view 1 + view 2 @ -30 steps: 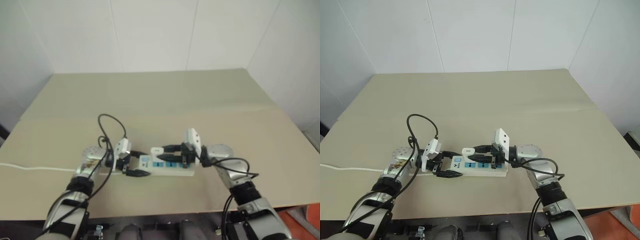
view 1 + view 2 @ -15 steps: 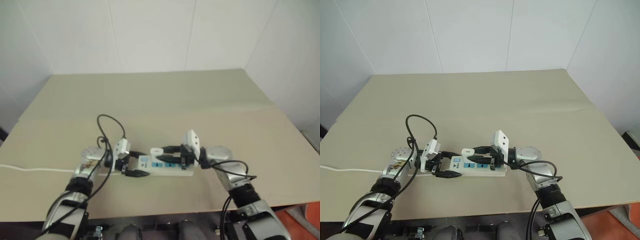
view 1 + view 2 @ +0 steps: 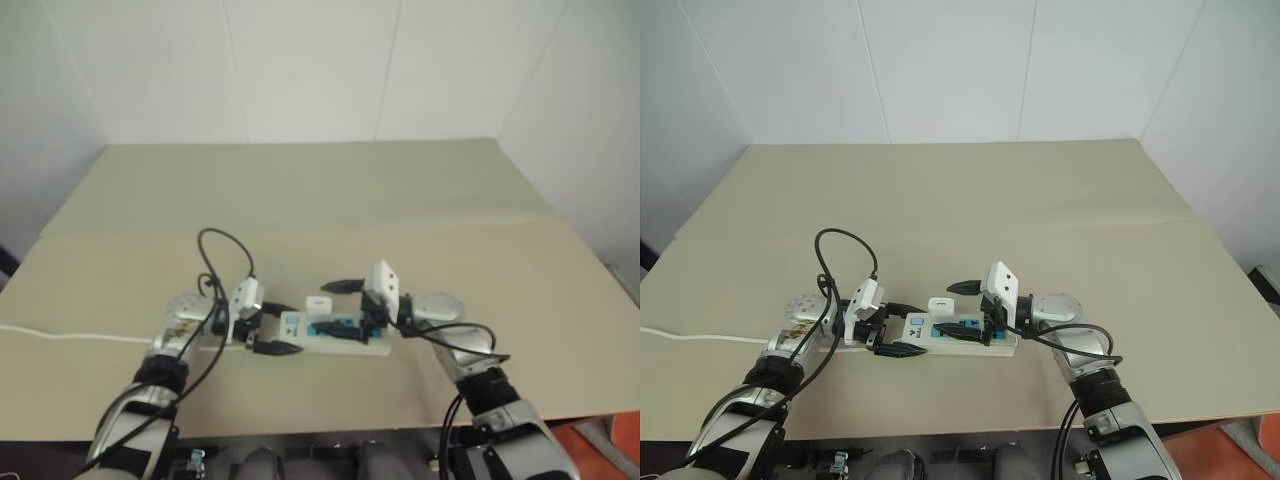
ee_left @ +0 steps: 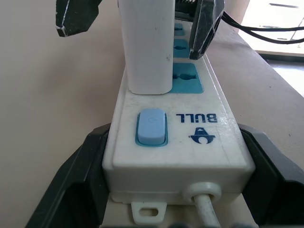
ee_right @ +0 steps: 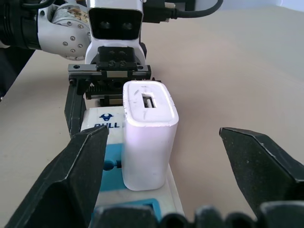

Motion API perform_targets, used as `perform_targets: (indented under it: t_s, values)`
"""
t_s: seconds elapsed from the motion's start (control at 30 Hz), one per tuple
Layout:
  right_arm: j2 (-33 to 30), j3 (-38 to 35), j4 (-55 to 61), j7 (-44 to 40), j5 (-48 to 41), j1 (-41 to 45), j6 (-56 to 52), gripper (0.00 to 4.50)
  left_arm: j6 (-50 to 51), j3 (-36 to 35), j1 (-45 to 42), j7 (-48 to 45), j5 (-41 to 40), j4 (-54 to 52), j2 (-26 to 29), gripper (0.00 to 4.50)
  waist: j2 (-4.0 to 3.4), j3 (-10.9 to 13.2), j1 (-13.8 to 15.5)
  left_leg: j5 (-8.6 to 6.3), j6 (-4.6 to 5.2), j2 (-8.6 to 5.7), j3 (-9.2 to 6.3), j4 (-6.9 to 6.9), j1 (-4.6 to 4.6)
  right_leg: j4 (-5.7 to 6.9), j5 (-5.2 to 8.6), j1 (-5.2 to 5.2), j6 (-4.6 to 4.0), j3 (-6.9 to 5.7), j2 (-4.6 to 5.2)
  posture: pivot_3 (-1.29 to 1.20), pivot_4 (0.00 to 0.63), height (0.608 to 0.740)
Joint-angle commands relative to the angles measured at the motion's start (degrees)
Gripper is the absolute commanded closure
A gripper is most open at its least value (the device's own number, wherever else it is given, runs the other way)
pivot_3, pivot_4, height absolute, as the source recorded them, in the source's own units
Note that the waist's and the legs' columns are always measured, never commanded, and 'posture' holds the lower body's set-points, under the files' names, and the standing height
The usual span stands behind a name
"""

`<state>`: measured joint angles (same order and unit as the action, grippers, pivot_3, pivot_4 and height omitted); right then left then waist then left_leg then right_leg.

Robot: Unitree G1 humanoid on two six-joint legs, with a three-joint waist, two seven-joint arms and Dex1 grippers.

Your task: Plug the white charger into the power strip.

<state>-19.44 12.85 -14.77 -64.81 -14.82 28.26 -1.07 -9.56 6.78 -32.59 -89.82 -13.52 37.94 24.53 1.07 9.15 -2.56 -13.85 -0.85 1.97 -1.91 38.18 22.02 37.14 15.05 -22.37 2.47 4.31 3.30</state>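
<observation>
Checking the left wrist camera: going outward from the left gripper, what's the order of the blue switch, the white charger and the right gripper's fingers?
1. Blue switch, on the power strip end that the left gripper clamps.
2. White charger, standing upright just beyond the switch.
3. Right gripper's fingers, farthest, spread either side of the charger.

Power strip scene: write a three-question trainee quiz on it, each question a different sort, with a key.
1. True or false: the white charger stands upright in the power strip.
2. Which gripper clamps the strip's switch end? A left gripper B right gripper
3. Fill in: the right gripper's fingers stand ___ on either side of the charger.

Key: 1 true; 2 A; 3 open, not touching it.
</observation>
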Motion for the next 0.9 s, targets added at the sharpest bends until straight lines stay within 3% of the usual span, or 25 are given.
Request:
perform_targets:
  t_s: [0.03, 0.1, 0.2, 0.37, 0.53, 0.7, 0.9]
  values:
    - [-1.6, -0.5, -1.2, -1.9, 0.0, -1.6, 0.4, 0.00, 0.9, -1.4, 0.1, -1.4, -3.2, -2.8, -0.5, 0.48, 0.03, 0.0, 0.1, 0.00, 0.00, 0.00, 0.00, -0.01, 0.01, -0.01, 0.00, 0.00, 0.00, -0.01, 0.01, 0.00, 0.150, 0.740]
    - [-2.2, -1.1, -0.5, -3.0, -0.8, -1.8, 0.2, 0.00, 2.1, -2.3, 0.1, -1.9, -5.0, -4.7, -0.4, 0.01, 0.04, 0.0, 0.2, 0.00, 0.00, 0.00, -0.02, -0.01, 0.06, -0.02, 0.00, -0.02, 0.00, -0.05, 0.02, 0.00, 0.150, 0.740]
    - [-2.8, -1.8, 0.6, -3.5, -1.5, -2.1, 0.2, 0.00, 4.2, -2.5, 0.5, -2.3, -7.2, -7.9, 1.0, 0.01, 0.05, 0.0, 0.3, 0.00, 0.00, 0.00, -0.03, -0.01, 0.06, -0.03, 0.00, -0.01, -0.01, -0.07, 0.03, 0.00, 0.150, 0.740]
    - [-6.2, -5.2, 6.3, -4.7, -4.3, -3.7, -0.6, 0.00, 11.0, 0.0, 3.6, -2.7, -12.3, -17.4, 8.8, 0.01, 0.06, 0.2, -0.1, 0.00, 0.00, 0.01, -0.04, -0.04, 0.11, -0.04, 0.00, -0.08, 0.00, -0.07, 0.03, 0.00, 0.150, 0.740]
    - [-16.3, -12.6, 14.7, -5.3, -7.8, -7.5, -3.9, 0.00, 15.9, -1.1, 6.7, -2.7, -16.5, -26.7, 20.7, 0.01, 0.06, 0.6, 0.2, 0.00, 0.00, 0.02, -0.04, -0.05, 0.32, 0.00, 0.00, -0.33, -0.01, -0.07, 0.04, 0.00, 0.150, 0.740]
    - [-28.4, -21.8, 20.5, -8.2, -10.3, -14.0, -5.6, 0.00, 14.5, -4.4, 5.1, -2.7, -15.9, -25.8, 27.2, 0.01, 0.05, 0.7, 0.9, 0.00, 0.00, 0.01, -0.03, -0.08, 0.45, -0.05, 0.00, -0.47, -0.01, -0.09, 0.07, 0.00, 0.150, 0.740]
    - [-36.2, -29.2, 23.4, -10.9, -13.0, -21.0, -6.5, 0.00, 12.7, -4.0, 5.7, -2.7, -16.4, -24.4, 28.8, 0.01, 0.07, 0.7, 0.8, 0.00, 0.00, 0.03, 0.01, -0.08, 0.67, -0.04, 0.01, -0.71, -0.03, -0.08, 0.05, 0.00, 0.150, 0.740]
